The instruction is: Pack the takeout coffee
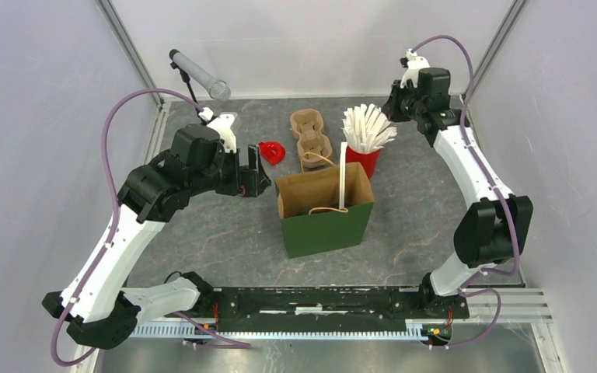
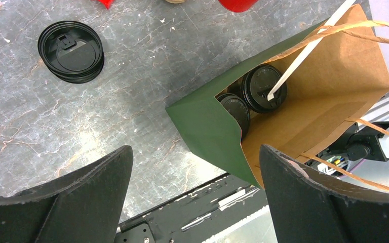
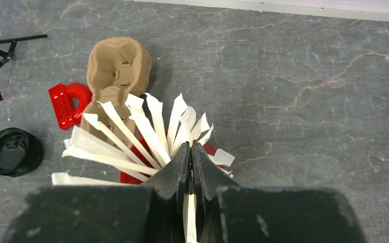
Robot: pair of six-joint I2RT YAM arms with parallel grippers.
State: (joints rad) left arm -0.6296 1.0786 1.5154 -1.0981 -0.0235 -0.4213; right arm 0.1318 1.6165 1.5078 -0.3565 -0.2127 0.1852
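A green paper bag [image 1: 328, 229] stands open mid-table, brown inside [image 2: 334, 96]. Two coffee cups with black lids [image 2: 263, 88] sit in it, and a white wrapped straw [image 2: 309, 50] leans out of the top. My left gripper [image 2: 195, 149] hangs wide open just left of the bag [image 1: 258, 177], holding nothing. My right gripper [image 3: 190, 146] hovers at the tips of the white straws [image 3: 131, 126] fanned out of a red cup [image 1: 364, 159]. Its jaws are together but for a thin slit; a white strip shows in the slit, and I cannot tell whether it is gripped.
A brown pulp cup carrier [image 1: 311, 136] lies behind the bag, with a small red plastic piece [image 1: 274, 151] to its left. A stack of black lids [image 2: 71, 50] lies on the table left of the bag. A small tripod with a grey tube [image 1: 198, 74] stands at the back left.
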